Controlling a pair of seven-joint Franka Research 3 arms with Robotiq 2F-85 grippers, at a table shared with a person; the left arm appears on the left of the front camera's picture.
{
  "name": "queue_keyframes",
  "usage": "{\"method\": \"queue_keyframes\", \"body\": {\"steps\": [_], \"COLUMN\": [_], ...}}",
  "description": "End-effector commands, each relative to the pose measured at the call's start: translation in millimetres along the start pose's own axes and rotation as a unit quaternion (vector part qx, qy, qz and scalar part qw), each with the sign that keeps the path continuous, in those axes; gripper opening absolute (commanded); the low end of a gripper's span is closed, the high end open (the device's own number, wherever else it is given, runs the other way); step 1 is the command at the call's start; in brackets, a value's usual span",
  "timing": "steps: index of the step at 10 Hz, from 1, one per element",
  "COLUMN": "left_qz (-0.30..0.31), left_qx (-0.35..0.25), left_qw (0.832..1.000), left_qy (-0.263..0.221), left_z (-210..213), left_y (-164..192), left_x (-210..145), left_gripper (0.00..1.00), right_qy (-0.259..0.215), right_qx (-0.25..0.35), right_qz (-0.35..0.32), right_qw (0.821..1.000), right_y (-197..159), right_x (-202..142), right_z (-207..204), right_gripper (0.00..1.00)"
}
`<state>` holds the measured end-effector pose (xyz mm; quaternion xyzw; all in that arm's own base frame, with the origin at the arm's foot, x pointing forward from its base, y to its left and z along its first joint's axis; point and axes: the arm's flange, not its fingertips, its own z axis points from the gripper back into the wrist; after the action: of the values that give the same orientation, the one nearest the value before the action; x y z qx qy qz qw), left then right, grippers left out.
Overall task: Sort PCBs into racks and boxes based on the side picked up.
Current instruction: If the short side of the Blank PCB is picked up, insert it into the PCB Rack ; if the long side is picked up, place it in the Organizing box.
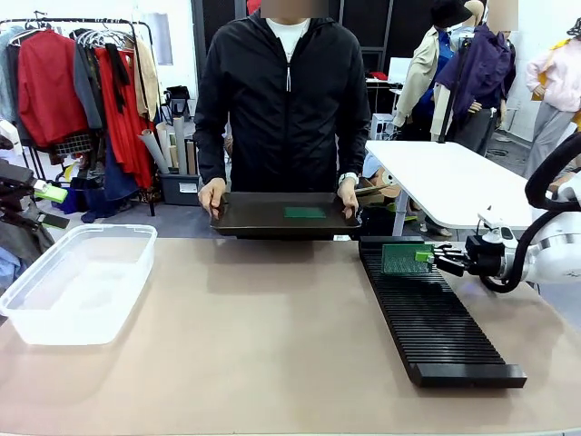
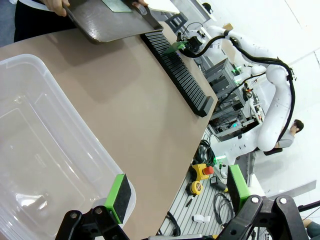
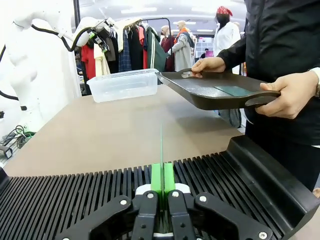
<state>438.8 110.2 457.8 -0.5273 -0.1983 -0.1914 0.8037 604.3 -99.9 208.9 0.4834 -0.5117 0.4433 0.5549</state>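
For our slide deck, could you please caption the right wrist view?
Right tool shut on an upright PCB at the rack; person holding tray beyond.

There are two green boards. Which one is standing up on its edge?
The PCB pinched in the right gripper, upright at the black rack's far end. The other PCB lies flat on the dark tray.

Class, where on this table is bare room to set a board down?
Free: the tabletop between the clear tub and the black rack. Crowded: the rack's far end, where the right pincer grips a PCB near the person's tray.
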Motion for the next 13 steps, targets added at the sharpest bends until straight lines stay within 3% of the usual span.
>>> {"method": "queue_keyframes", "body": {"steps": [1,13], "left_qz": [0.004,0.004], "left_qx": [-0.003,-0.003], "left_qw": [1.000,1.000], "left_qy": [-0.001,-0.001], "left_z": [1,1], "left_y": [-2,-2], "left_x": [0,0], "left_gripper": [1.00,1.00], "right_qy": [0.001,-0.002], "right_qx": [0.002,0.020], "right_qz": [0.002,0.009], "right_qw": [1.000,1.000], "right_y": [0,-11], "right_x": [0,4], "right_z": [-1,6], "right_gripper": [0.00,0.00]}}
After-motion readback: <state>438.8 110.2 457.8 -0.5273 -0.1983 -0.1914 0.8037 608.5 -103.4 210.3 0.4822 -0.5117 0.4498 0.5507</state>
